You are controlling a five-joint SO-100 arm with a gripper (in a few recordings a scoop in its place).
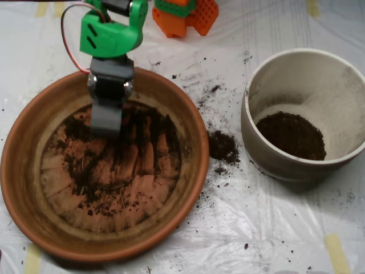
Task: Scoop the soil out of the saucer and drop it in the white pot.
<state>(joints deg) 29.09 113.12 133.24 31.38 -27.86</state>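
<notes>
The terracotta saucer [23,171] lies at the left, wide and shallow, with ridges on its floor. Dark soil [114,165] is smeared thinly across that floor, thicker toward the back and left. My grey scoop [106,121] points down into the back part of the saucer, its tip on or just above the soil there, under the green arm link [111,31]. The white pot [342,85] stands at the right with a dark heap of soil [291,135] on its bottom and dusty smudged walls.
A small spilled pile of soil [223,146] lies on the plastic sheet between saucer and pot, with specks scattered behind it. Orange and green arm parts [185,14] stand at the back edge. Yellow tape strips [336,254] mark the sheet.
</notes>
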